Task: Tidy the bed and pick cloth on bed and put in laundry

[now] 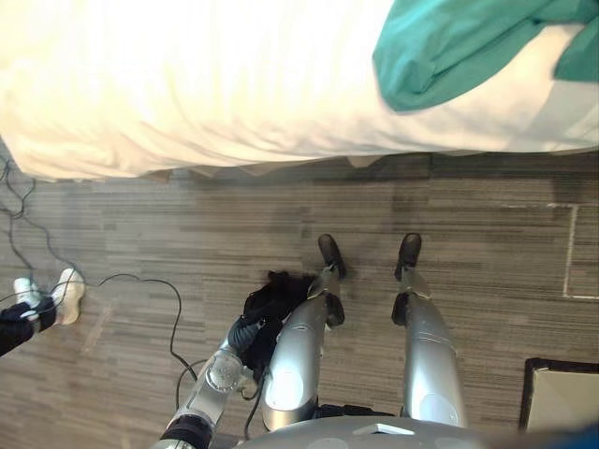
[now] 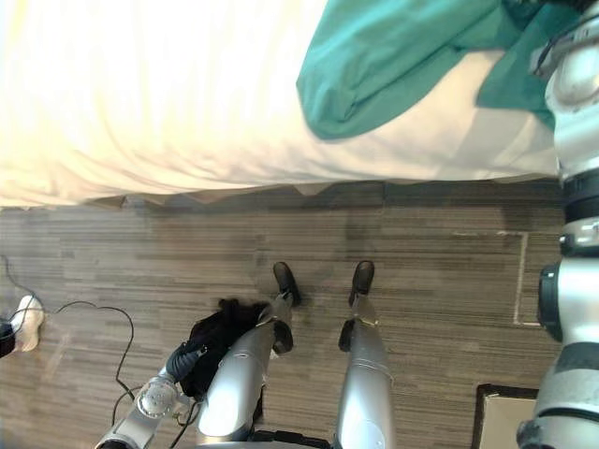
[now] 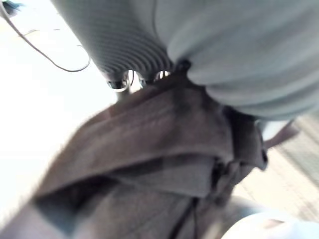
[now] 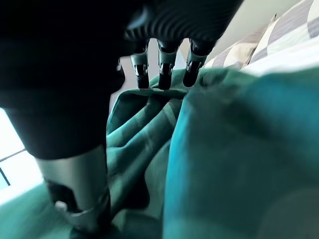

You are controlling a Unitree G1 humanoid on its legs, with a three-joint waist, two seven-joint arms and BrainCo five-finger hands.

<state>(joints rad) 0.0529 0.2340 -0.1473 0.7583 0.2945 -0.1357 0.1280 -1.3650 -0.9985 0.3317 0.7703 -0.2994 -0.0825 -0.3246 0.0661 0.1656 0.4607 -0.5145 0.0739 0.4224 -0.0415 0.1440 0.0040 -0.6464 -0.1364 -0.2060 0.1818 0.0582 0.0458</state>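
Observation:
A teal cloth [image 1: 449,51] lies rumpled on the white bed [image 1: 187,84] at its right end, close to the near edge. My right arm reaches up over it at the right side, and the right hand [image 4: 164,69] has its fingers extended with the tips on a fold of the teal cloth [image 4: 224,149], the thumb apart lower down. My left hand [image 1: 247,327] hangs low beside me over the floor, shut on a bunched black cloth [image 1: 279,297]. In the left wrist view that dark cloth [image 3: 149,164] lies bundled right under the fingers [image 3: 119,83].
Wood-pattern floor runs between me and the bed. A person's white shoes [image 1: 58,296] stand at the far left. A dark-framed beige mat [image 1: 562,398] sits at the lower right, with a white tape line [image 1: 571,253] on the floor. A checked pillow [image 4: 279,35] lies beyond the teal cloth.

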